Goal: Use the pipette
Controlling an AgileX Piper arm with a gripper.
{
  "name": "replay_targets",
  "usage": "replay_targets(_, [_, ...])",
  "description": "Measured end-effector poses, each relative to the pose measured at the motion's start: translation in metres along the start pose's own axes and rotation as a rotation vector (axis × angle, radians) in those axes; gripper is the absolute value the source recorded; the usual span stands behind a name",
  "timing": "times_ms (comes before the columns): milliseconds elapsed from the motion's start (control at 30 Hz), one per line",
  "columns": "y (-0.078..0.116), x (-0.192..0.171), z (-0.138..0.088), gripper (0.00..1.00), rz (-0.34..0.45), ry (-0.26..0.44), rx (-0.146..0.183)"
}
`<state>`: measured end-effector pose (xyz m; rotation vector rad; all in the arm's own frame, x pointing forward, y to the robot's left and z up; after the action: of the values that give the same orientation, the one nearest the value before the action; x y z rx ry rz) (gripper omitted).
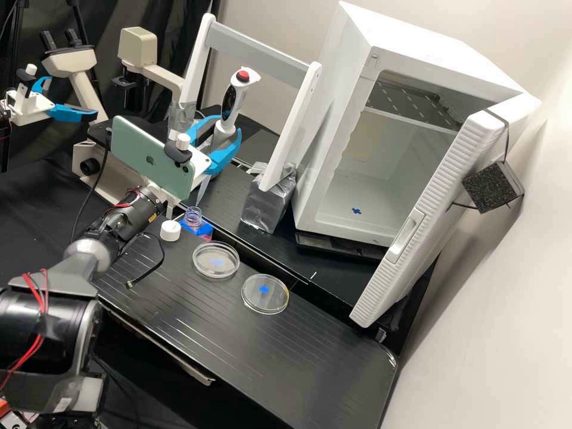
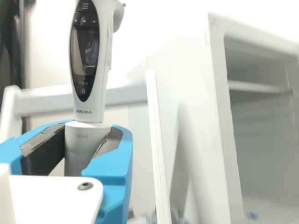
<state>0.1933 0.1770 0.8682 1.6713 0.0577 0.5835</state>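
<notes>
Claw point(image 1: 229, 126): mine; both blue fingers closed round the pipette's grey lower barrel, dark pads inside.
Pipette point(image 1: 236, 98): in my claw, roughly upright; smooth white plastic, glossy dark oval panel, red button on top, slim clear tip pointing down.
Bottle point(image 1: 192, 218): below my claw, small, clear, open-mouthed, blue and pink lower down; pipette tip near its mouth, can't tell if inside.
Cap point(image 1: 170, 230): white, round, beside the bottle, below my claw.
Dishes: two round clear ones, point(image 1: 215, 271) and point(image 1: 264, 307), lower than my claw, well apart from it, each with a blue mark.
Frame point(image 1: 262, 52): white bars beyond my claw, one foot in a silver-taped block point(image 1: 262, 208); I'd count it as an obstacle.
Cabinet point(image 1: 348, 89): boxy white, past the frame, ribbed door point(image 1: 429, 208) open, shelf inside.
Table point(image 1: 250, 351): black, grooved, under my claw.
</notes>
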Motion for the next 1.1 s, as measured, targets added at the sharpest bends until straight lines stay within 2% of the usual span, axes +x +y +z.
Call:
replay_targets(167, [0.023,-0.006,0.003,0.00,-0.046,0.059,-0.031])
replay_targets(300, [0.035,-0.011,0.012,0.00,-0.087,0.049,-0.082])
replay_targets(333, [0.037,-0.013,0.015,0.00,-0.097,0.044,-0.083])
replay_targets(433, [0.046,-0.019,0.024,0.00,-0.132,0.026,-0.134])
replay_targets(533, [0.053,-0.023,0.030,0.00,-0.144,0.005,-0.148])
replay_targets(567, [0.057,-0.025,0.034,0.00,-0.146,-0.005,-0.164])
replay_targets(633, [0.064,-0.027,0.038,0.00,-0.142,-0.025,-0.165])
replay_targets(800, [0.077,-0.031,0.045,0.00,-0.108,-0.068,-0.132])
replay_targets(900, [0.080,-0.033,0.044,0.00,-0.105,-0.067,-0.133])
replay_targets(1100, [0.078,-0.034,0.041,0.00,-0.128,-0.040,-0.158])
